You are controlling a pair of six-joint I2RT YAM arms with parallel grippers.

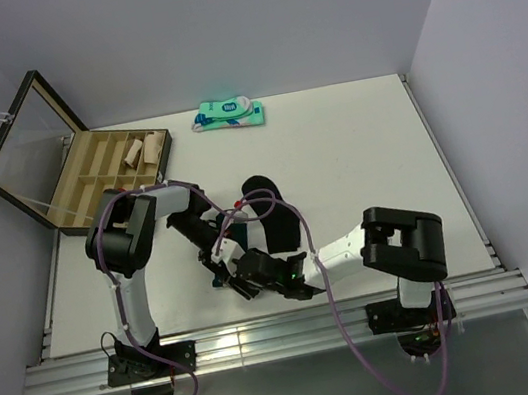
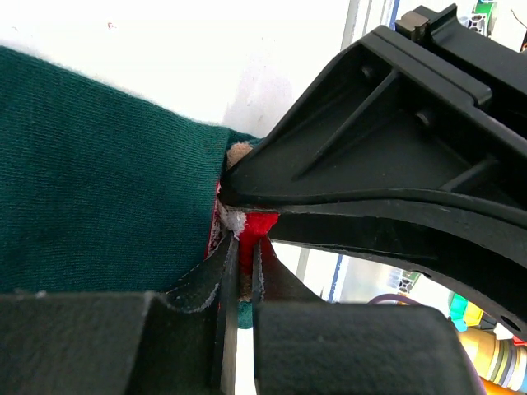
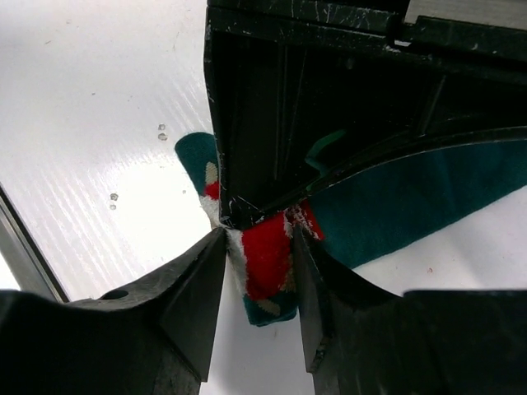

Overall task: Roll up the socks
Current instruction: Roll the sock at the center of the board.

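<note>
From above, the left arm rises from its base at the near-left edge, bends at a high elbow and slants rightward and back toward the near edge, so the left gripper [image 1: 225, 257] sits low over the white table [image 1: 356, 141]. The right arm folds sharply at its elbow and reaches leftward, bringing the right gripper [image 1: 253, 268] tip to tip against the left one. The black sock [image 1: 274, 211] lies flat just behind the two wrists. The green sock is mostly hidden in this view, with bits showing around the grippers. A wooden case [image 1: 90, 186] holding beige rolls [image 1: 140, 152] stands open at the far left, and a packaged pair [image 1: 230, 115] lies at the far edge. In the left wrist view, the green sock [image 2: 99, 181] spreads flat to the left; the left gripper's jaws are nearly together, pinching its red-and-white end, with the right gripper's black body crossing overhead. In the right wrist view, the right gripper's jaws are closing on either side of the bunched red part of the sock, just above the table, and the green fabric trails off to the right.
</note>
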